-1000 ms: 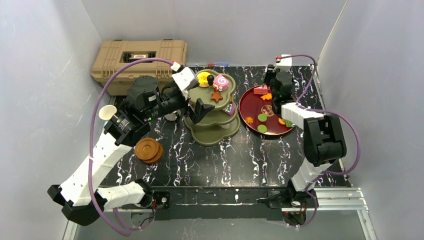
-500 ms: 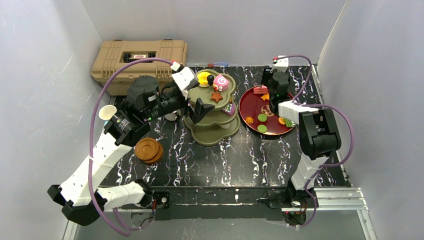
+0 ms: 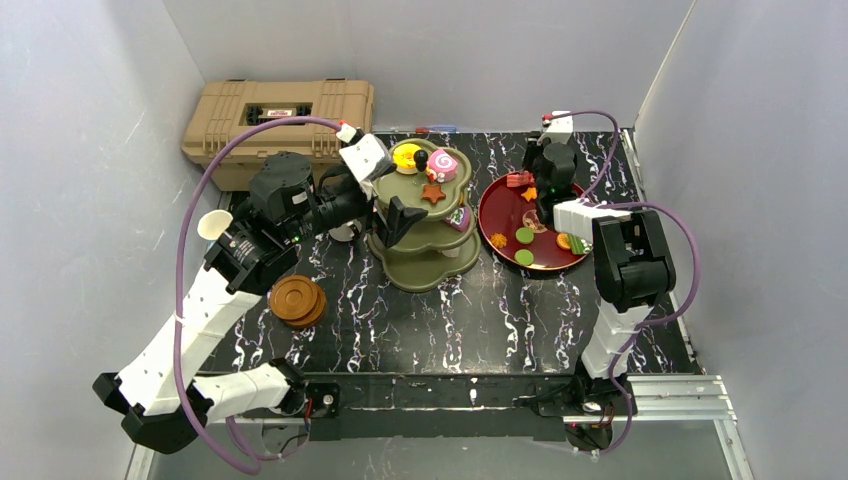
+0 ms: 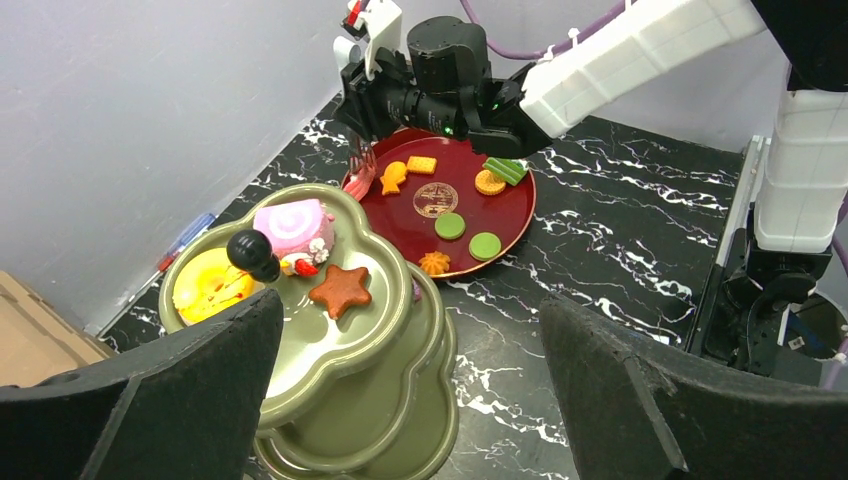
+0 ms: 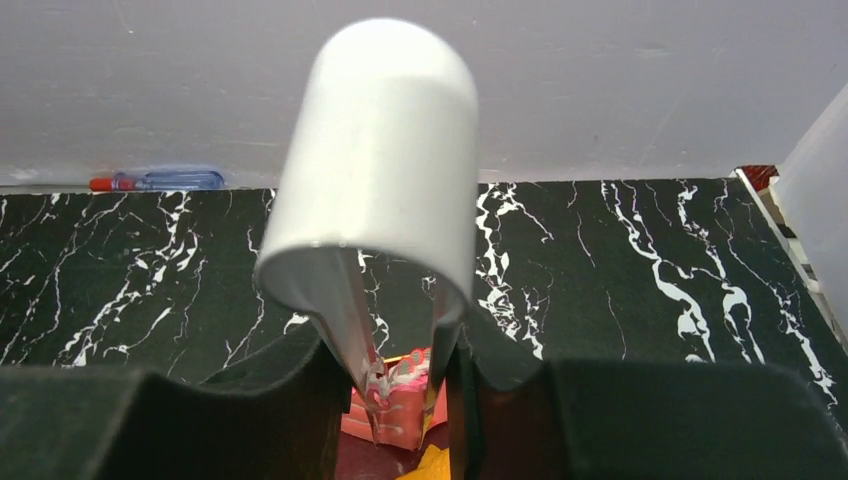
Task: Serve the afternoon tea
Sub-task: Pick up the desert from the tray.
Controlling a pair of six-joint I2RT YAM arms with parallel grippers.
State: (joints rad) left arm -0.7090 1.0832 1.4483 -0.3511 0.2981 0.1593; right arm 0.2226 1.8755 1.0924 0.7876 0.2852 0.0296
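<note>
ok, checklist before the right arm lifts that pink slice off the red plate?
1. Grip of right end effector on tongs: ok.
2. Both tong tips flank pink slice: ok.
3. Slice actually pinched: cannot tell.
4. Bare spot on stand top tier: ok.
5. Open, empty left end effector: ok.
6. Route to stand clear of left end effector: cannot tell, it hovers close.

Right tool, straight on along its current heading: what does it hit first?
The back wall; the pink cake slice sits between the tips of the white tongs that the right tool grips. Just beneath it is the dark-red plate. How far the tips stand above the plate is unclear.
</note>
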